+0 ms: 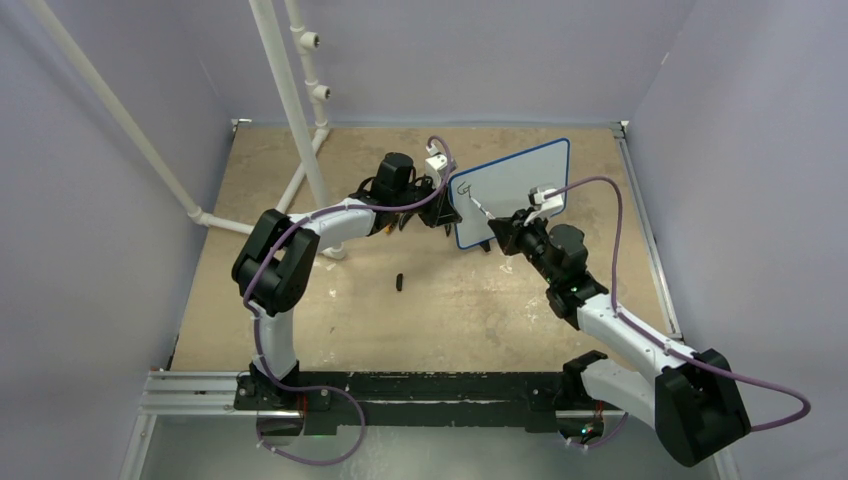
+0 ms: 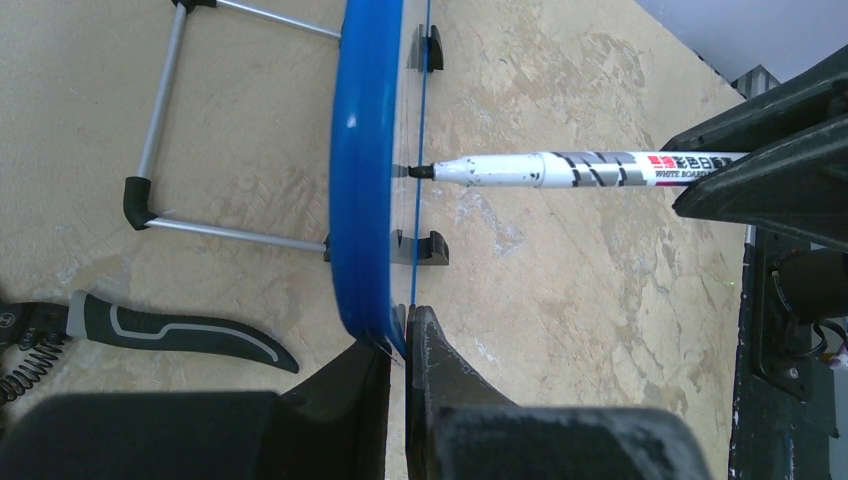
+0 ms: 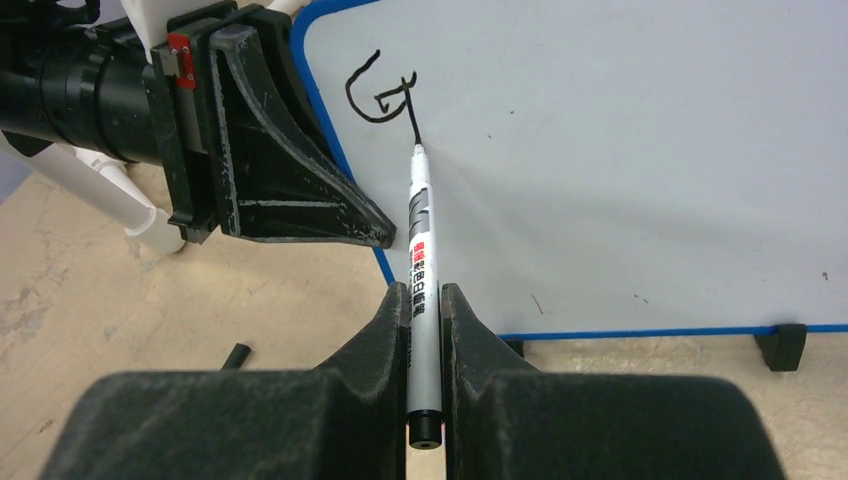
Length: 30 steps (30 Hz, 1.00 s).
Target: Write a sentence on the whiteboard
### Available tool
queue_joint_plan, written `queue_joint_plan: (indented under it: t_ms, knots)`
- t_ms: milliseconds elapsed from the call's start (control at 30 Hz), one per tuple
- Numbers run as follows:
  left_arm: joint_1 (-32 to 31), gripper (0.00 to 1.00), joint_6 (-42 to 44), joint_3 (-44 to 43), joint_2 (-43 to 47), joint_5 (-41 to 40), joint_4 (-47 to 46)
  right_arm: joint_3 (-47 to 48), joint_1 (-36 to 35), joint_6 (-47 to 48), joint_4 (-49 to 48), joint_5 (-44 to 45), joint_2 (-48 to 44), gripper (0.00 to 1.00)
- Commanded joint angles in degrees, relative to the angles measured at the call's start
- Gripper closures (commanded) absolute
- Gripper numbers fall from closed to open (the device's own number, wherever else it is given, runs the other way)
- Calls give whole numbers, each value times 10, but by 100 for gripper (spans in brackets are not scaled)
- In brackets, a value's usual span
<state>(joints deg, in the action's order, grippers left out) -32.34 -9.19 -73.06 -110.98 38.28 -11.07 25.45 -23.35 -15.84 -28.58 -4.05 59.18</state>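
The whiteboard (image 1: 515,185) stands upright at the middle back on its wire stand (image 2: 160,170); it also shows in the right wrist view (image 3: 620,170) and edge-on in the left wrist view (image 2: 362,170). My left gripper (image 2: 408,325) is shut on the board's left edge. My right gripper (image 3: 425,300) is shut on a white marker (image 3: 420,250), its black tip touching the board. The sentence (image 3: 380,92) is only a black "G" with a stroke by it, near the board's upper left corner. The marker also shows in the left wrist view (image 2: 580,168).
A small black marker cap (image 1: 400,281) lies on the tan table in front of the left arm. Black-handled pliers (image 2: 180,335) lie behind the board. White pipes (image 1: 290,100) rise at the back left. Grey walls close in the table.
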Motion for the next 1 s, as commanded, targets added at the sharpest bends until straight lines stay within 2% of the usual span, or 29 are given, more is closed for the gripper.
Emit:
queue_joint_plan:
  t_ms: [0, 367, 967]
  knots:
    - [-1, 100, 6, -15, 19, 12, 9, -4, 0, -8, 15, 4, -12, 100]
    - [-1, 100, 6, -15, 20, 12, 9, 10, 0, 1, 12, 24, -66, 100]
    - [-1, 100, 8, -15, 17, 14, 10, 30, 0, 10, -31, 59, -30, 100]
